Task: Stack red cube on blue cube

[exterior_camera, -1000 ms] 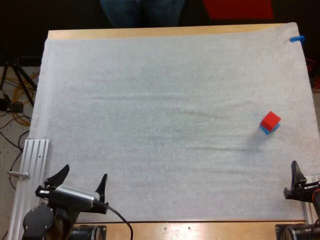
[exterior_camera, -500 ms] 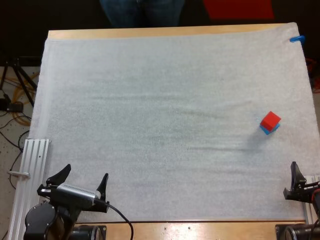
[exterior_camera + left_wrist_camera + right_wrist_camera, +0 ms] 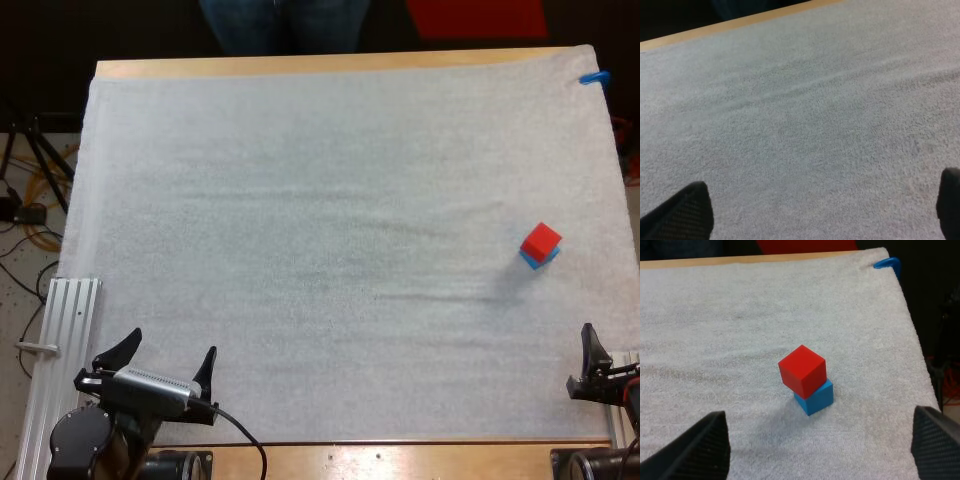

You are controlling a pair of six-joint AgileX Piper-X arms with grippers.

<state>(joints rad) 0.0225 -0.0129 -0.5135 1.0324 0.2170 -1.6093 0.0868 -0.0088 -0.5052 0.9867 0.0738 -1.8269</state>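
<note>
A red cube sits on top of a blue cube at the mat's right side; in the right wrist view the red cube rests slightly turned on the blue cube. My right gripper is open, well back from the stack, near the table's front right edge. At the front left my left gripper stands open over bare mat, its fingers wide apart with nothing between them.
The white mat covers the table. An aluminium rail lies along the front left. A person's legs stand beyond the far edge.
My left arm has come down slightly. The cubes and the right arm have not moved.
</note>
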